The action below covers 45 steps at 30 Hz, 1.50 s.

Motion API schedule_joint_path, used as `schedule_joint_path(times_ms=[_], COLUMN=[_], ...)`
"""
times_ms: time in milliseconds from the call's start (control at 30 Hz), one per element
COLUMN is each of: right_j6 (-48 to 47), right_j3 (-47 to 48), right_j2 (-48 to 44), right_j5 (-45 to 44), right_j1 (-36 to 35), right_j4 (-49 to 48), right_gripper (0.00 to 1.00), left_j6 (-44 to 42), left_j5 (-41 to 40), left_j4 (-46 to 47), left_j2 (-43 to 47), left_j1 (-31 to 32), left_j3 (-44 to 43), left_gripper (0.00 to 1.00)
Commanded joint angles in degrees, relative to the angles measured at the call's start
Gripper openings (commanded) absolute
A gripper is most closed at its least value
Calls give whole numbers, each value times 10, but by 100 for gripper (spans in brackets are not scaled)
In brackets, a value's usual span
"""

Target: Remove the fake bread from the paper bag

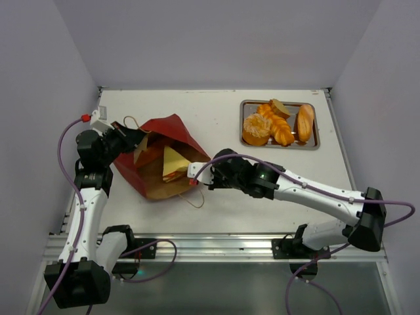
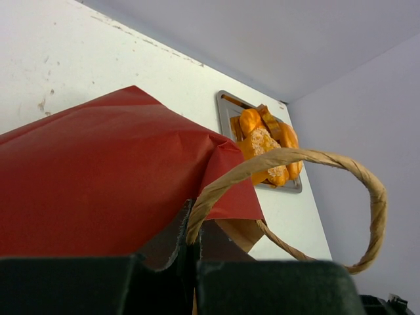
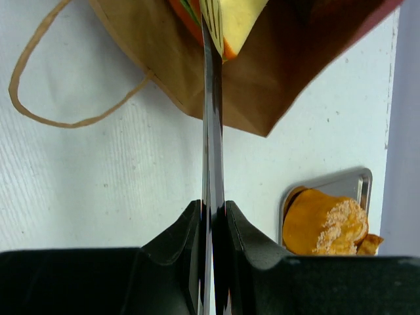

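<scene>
The dark red paper bag lies on its side at the left, its brown mouth facing the arms. My left gripper is shut on the bag's rim by a looped handle; red paper fills the left wrist view. A yellow, wedge-shaped fake bread sits in the mouth. My right gripper is at the mouth's near edge, shut on a thin shiny metal tool that runs up to that fake bread. How the tool joins the bread is hidden.
A silver tray at the back right holds several orange breads; its corner also shows in the right wrist view. The bag's second handle lies loose on the white table in front of the mouth. Grey walls close in the sides and back.
</scene>
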<state>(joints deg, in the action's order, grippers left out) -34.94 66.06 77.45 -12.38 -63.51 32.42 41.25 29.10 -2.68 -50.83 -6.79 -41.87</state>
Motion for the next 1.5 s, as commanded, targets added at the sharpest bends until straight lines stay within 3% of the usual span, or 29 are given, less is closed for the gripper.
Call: schedule_joint_path(times_ms=[0,567,800,1200,1467], right_j6=[22,22,26,45,56], right_j3=[12,34,57,128,123], right_j2=[-53,-179,-227,-269,-275], right_j5=[49,241,271,282,177], right_j1=[27,115,150,213,260], right_j4=[10,120,151,174,142], right_gripper=[0,0,0,0,0], left_j6=[-9,4,10,11,0], left_j5=[-7,-30,-55,-77,-74], left_j4=[3,8,7,3,-12], left_j2=[-1,-21,-25,-42,-36], left_j1=[-4,-3,-3,-3,-3], left_j3=[3,2,2,-10,-21], left_gripper=[0,0,0,0,0])
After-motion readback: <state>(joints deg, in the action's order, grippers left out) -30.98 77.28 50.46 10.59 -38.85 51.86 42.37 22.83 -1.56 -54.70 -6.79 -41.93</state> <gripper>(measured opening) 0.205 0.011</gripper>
